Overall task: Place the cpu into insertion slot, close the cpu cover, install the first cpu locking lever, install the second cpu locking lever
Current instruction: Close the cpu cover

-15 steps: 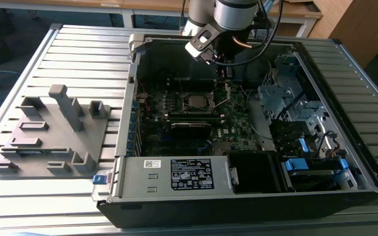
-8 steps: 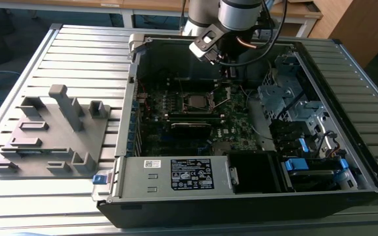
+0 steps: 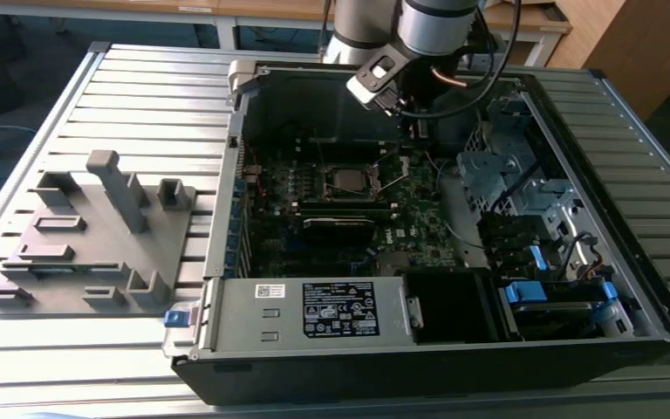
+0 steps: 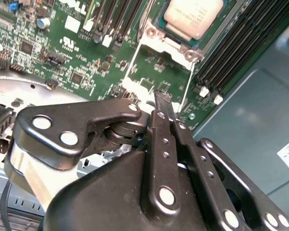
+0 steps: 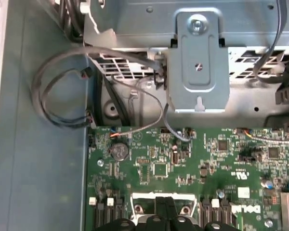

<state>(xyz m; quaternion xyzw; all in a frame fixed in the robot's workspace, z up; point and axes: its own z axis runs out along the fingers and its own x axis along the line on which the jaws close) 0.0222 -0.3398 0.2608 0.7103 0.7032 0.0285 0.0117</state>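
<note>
over the far edge of the dark green circuit board (image 3: 428, 231), inside the open black computer case (image 3: 428, 371) on the slatted grey metal table (image 3: 137, 96): the black metal link-armed gripper (image 4: 162, 96), set narrow, fingers (image 4: 160, 130) meeting at the tips, nothing visible between them. just beyond those tips, toward the board's middle: the small flat square silver-grey-topped cpu (image 4: 192, 17), lying flat in the square silvery-rimmed insertion slot (image 4: 150, 32). beside the chip, the thin silvery square cpu cover (image 4: 183, 42), standing open. near the table's edge at the exterior view's left, apart from the case: a grey plastic fixture plate with upright blocks (image 3: 91, 236).
</note>
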